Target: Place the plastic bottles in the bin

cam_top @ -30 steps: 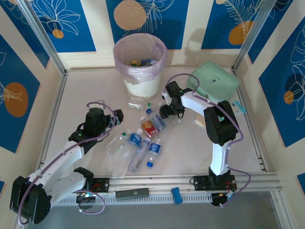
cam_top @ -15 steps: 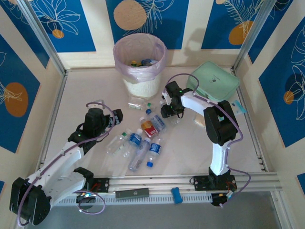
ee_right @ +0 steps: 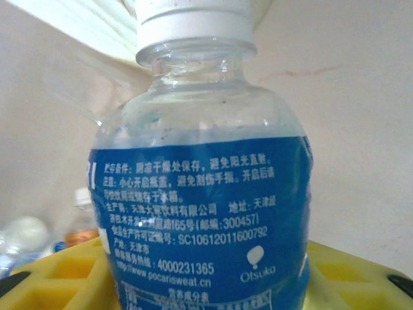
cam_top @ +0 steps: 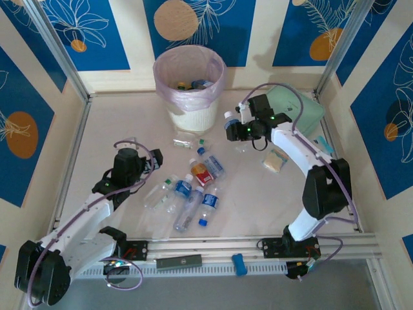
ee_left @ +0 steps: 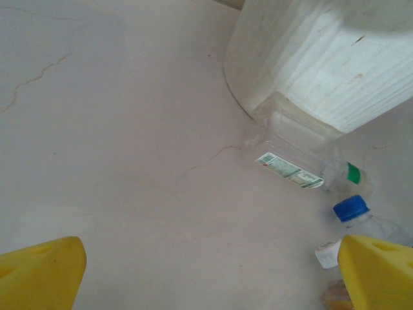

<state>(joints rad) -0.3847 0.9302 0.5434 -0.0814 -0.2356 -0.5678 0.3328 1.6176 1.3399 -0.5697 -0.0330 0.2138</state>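
Blue-labelled bottle with a white cap is clamped between the yellow fingers of the right gripper, held off the table just right of the bin. The pink-lined bin has a few bottles inside. Left gripper is spread wide and empty, well above bare table left of the loose bottles, which lie clustered mid-table. Clear green-capped bottle lies touching the bin's foot. Mint green pouch sits partly behind the right arm, with a small packet near it.
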